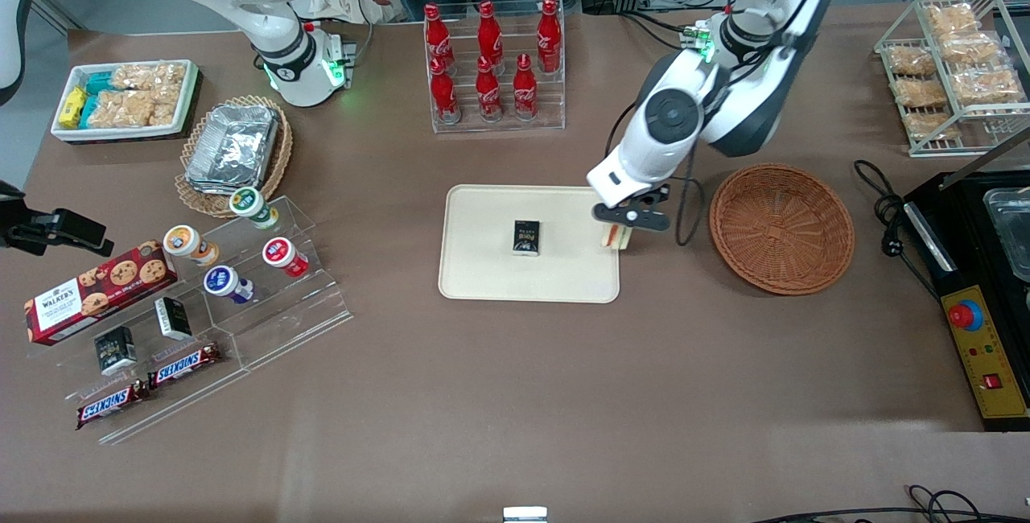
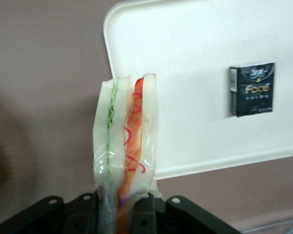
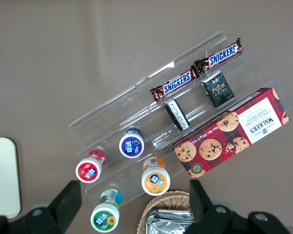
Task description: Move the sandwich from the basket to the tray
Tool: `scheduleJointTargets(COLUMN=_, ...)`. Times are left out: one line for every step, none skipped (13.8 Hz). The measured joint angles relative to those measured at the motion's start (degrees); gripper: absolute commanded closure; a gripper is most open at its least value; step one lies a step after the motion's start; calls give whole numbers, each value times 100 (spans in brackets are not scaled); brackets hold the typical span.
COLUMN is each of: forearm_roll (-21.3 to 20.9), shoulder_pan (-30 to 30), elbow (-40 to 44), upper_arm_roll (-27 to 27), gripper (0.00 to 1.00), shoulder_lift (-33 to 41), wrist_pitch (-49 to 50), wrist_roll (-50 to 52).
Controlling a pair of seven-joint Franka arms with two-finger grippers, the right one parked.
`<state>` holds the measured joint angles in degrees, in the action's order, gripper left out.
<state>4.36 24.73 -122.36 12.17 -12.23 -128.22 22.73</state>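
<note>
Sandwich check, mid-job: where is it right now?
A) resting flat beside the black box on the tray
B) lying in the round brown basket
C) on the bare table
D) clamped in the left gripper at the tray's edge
D: the sandwich is clamped in the left gripper, over the tray edge nearest the basket, which holds nothing.

Claw clamps wrapped sandwich upright over tray edge; black box on tray.
</note>
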Motion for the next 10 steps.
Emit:
scheduleJointTargets(forearm_roll=-85, shoulder_pan=51, elbow=-14, upper_arm_roll=0, gripper=100, shoulder_lift=-204, wrist_pitch=-151, wrist_roll=144)
scheduleJointTargets(forearm_roll=-231, shoulder_pan=74, elbow=-6, upper_arm_roll=-1, gripper=100, shoulder_lift=-391, wrist_pitch=-303, wrist_roll=318)
scheduleJointTargets(forearm_roll=-386, shoulder_pan=75, elbow=4, upper_arm_roll=-2, gripper=100, shoulder_lift=-537, wrist_pitch=-448, wrist_roll=480)
scheduleJointTargets(forearm_roll=-516, shoulder_pan=75, elbow=17, upper_arm_roll=-5, gripper=100, shoulder_lift=-655, wrist_pitch=-549, wrist_roll=618)
scheduleJointTargets(forearm_roll=-612, shoulder_pan=75, elbow=33, upper_arm_roll=-6, gripper=100, shoulder_lift=-749, wrist_pitch=-621, wrist_roll=721)
scheduleJointTargets(forearm_roll=-687, shoulder_pan=75, elbow=43, upper_arm_roll=-6, gripper=100, shoulder_lift=-814, wrist_pitch=-710, wrist_roll=786)
scheduleJointTargets(forearm_roll=-723, shoulder_pan=75, elbow=52, upper_arm_roll=-6, gripper=100, shoulder_lift=-853, wrist_pitch=-774, wrist_roll=824)
scheduleJointTargets(forearm_roll=-738, shoulder_pan=75, elbow=56, upper_arm_roll=-6, gripper=100, shoulder_lift=-876, wrist_pitch=-830, wrist_roll=842)
scheduleJointTargets(forearm_roll=-746, shoulder_pan=75, elbow=58, upper_arm_roll=-5, gripper=100, shoulder_lift=-890, wrist_pitch=-896, wrist_roll=853)
scheduleJointTargets(forearm_roll=-750, shoulder_pan=76, elbow=59, upper_arm_roll=-4, gripper=100, shoulder_lift=-910, wrist_pitch=-960, wrist_roll=857)
